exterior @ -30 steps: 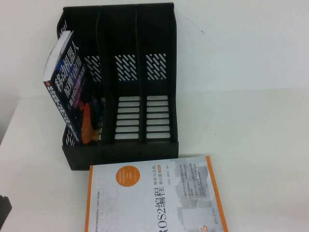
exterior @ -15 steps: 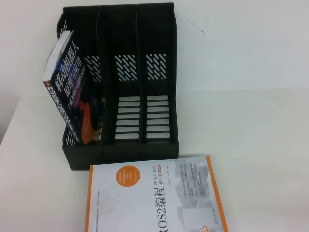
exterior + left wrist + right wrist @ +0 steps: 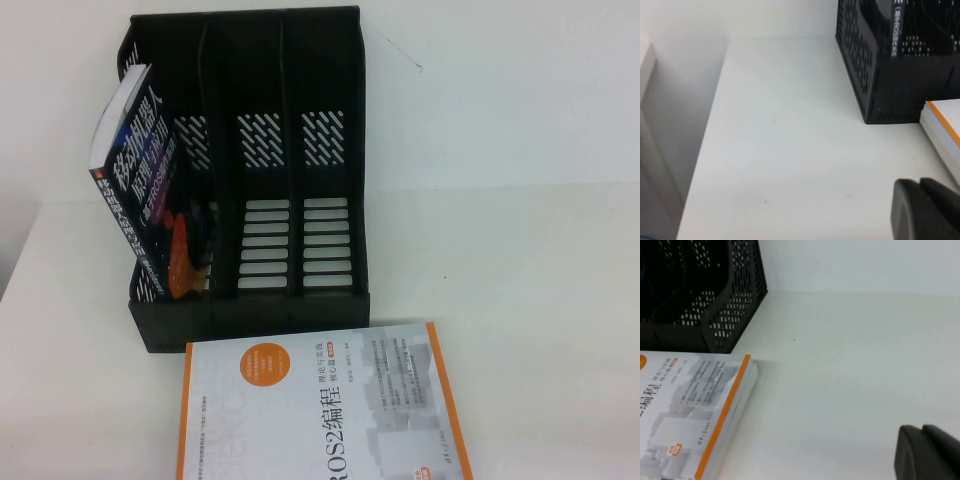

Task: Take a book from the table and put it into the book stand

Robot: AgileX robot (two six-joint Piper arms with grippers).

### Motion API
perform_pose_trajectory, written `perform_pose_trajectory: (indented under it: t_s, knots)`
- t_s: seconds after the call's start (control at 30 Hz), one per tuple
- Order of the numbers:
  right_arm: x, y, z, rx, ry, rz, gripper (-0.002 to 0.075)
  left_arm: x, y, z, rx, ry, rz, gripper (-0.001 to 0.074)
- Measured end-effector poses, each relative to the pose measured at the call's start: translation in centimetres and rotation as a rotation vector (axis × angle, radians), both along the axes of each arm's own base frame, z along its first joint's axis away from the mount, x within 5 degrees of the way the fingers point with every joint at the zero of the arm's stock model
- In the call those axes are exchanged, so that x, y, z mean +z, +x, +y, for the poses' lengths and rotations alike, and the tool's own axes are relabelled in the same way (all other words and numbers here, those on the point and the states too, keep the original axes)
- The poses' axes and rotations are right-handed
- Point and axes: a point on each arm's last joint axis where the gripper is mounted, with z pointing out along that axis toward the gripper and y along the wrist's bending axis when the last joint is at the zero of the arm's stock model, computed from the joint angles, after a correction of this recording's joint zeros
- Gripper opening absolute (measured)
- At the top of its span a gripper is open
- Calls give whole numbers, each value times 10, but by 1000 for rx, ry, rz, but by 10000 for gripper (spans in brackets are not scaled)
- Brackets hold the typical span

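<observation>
High view: the book (image 3: 150, 190) leans tilted in the leftmost slot of the book stand (image 3: 300, 120) on the surface (image 3: 520, 280). Left wrist view: left end effector (image 3: 925, 207) closed, empty, well apart from the stand. Right wrist view: right end effector (image 3: 926, 452) closed, empty, near the ROS2 book (image 3: 690, 405).

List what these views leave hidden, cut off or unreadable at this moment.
- ROS2 book: lower part cut off by the high view's bottom edge.
- Dark book in the book stand: lower end hidden by the stand's front lip.
- Left gripper, shut, and right gripper, shut: only fingertips show, at the wrist views' edges; absent from the high view.
</observation>
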Motion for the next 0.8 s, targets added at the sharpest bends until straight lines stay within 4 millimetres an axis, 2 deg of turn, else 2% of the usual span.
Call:
perform_pose_trajectory:
  t_s: [0.8]
  knots:
    - [0, 0, 0, 0, 0, 0, -1, 0, 0, -2, -55, 51, -4, -2]
